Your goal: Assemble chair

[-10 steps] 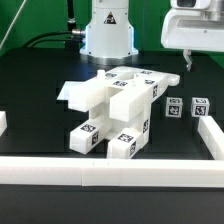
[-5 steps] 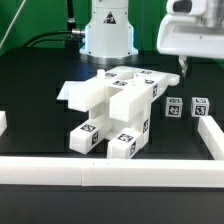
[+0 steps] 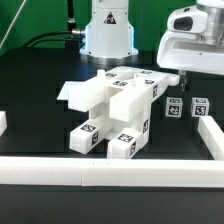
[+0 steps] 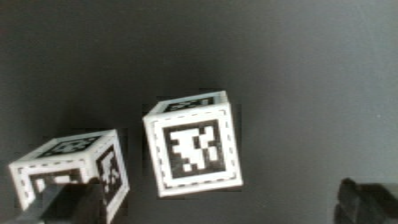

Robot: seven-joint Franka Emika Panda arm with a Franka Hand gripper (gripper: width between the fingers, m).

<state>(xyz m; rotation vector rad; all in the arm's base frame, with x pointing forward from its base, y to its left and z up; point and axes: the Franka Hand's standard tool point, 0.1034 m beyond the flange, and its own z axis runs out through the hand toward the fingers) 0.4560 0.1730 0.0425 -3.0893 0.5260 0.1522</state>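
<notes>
**Arm coming down over the loose cubes, jaws spread wide and holding nothing.**

Over the last second the arm (image 3: 193,42) has been sinking from the top corner on the exterior view's right, and it is now hanging just above two small tagged cubes, one (image 3: 175,107) nearer the chair and one (image 3: 200,108) beside it. In the wrist view the dark fingertips (image 4: 63,200) are showing far apart, with one cube sitting between them, untouched. The half-built chair (image 3: 113,108), a single blocky white cluster, is lying mid-tabletop to the exterior view's left of the cubes and has not been shifting. Everything is resting on a black tabletop (image 3: 40,90), which is fenced by three visible stretches of white rail (image 3: 110,170). The arm's white base (image 3: 108,30) is standing behind, in front of a green backdrop.
</notes>
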